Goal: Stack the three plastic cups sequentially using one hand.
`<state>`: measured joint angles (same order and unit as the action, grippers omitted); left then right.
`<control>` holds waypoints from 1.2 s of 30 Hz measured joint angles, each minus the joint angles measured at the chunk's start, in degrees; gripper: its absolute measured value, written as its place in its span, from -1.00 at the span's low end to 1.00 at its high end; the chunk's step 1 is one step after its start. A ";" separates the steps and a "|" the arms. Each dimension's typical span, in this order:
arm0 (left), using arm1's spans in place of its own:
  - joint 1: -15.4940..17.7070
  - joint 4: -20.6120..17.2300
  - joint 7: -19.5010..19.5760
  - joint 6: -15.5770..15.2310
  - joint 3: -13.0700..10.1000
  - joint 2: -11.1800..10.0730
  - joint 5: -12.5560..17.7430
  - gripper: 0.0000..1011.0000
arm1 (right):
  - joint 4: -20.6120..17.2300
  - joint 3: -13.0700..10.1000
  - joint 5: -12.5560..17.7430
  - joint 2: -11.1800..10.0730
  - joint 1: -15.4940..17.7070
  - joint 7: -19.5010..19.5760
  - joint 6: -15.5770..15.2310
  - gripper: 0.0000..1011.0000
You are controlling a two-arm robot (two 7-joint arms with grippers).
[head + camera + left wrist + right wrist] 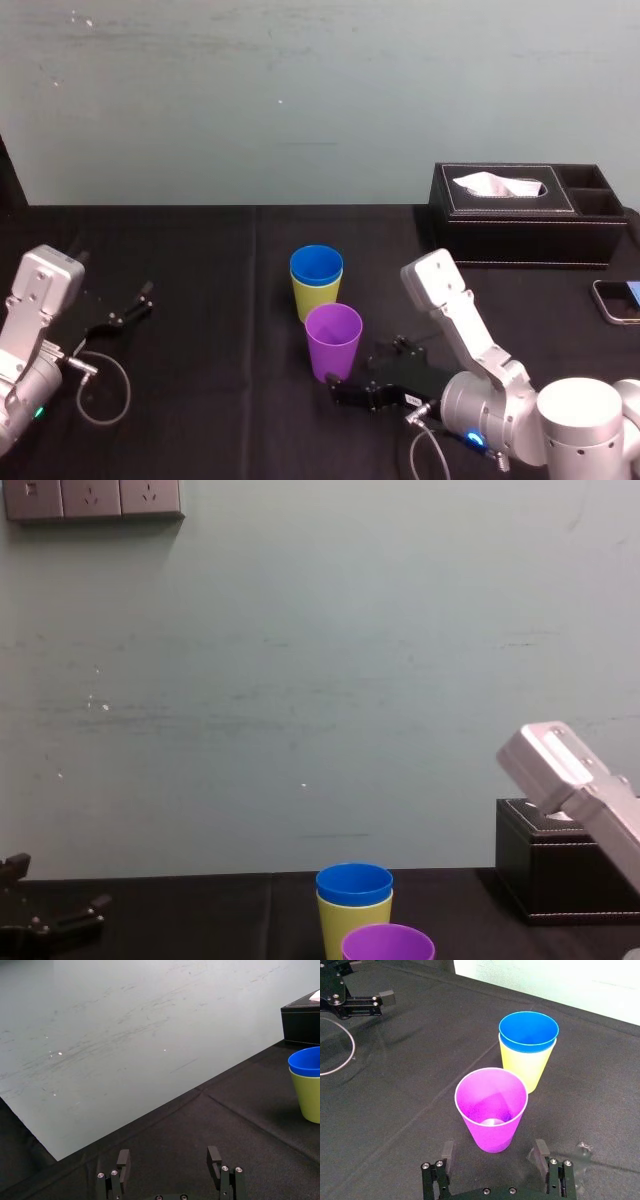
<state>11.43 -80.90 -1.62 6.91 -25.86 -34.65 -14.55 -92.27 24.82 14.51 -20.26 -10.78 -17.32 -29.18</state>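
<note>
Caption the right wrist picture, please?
Right gripper, fingers open, faces the purple cup; blue cup nested in yellow-green cup behind; left gripper parked beyond.

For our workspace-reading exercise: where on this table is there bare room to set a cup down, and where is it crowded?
Bare cloth lies between the parked left gripper and the blue cup nested in the yellow-green cup, and between that pair and the tissue box. Crowded: near centre, where the purple cup stands close before them, the open right gripper near it.
</note>
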 joint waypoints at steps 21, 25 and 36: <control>0.00 0.00 0.00 0.00 0.00 0.00 0.00 0.98 | 3.62 0.96 -5.12 3.22 -1.95 -0.29 2.44 0.98; 0.00 0.00 0.00 0.00 0.00 0.00 0.00 0.98 | 4.23 0.77 -5.75 3.86 -2.14 -0.37 2.86 0.98; 0.00 0.00 0.00 0.00 0.00 0.00 0.00 0.98 | 6.09 0.52 -6.81 5.13 -2.65 -1.14 3.22 0.98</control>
<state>11.43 -80.90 -1.62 6.91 -25.86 -34.64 -14.55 -86.18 25.33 7.70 -15.13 -13.43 -18.46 -25.95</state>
